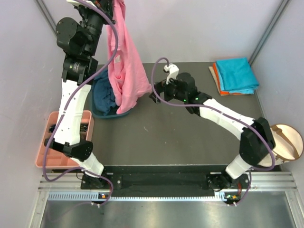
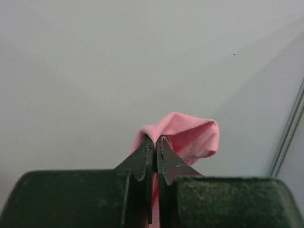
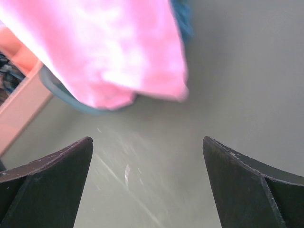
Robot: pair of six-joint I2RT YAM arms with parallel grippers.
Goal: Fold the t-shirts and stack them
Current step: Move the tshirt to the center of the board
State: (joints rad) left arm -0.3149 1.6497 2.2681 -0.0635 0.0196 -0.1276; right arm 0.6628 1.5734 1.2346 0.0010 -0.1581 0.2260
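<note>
The pink t-shirt (image 1: 124, 66) hangs with its long axis vertical above the far left of the table (image 1: 166, 137). Its top is pinched in the closed left gripper (image 2: 154, 142) and its hem droops over the teal basin (image 1: 102, 113), which holds the navy t-shirt (image 1: 103, 92). The folded turquoise t-shirt (image 1: 236, 73) lies on the orange t-shirt (image 1: 216, 76) at the far right. The right gripper (image 3: 147, 142), spread wide and empty, sits just beside the hem.

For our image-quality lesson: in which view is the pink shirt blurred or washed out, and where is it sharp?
Right wrist: the pink shirt is blurred, with washed-out near-white patches. Left wrist: its fold between the left fingers is sharp. Top external: evenly lit, crisp.
</note>
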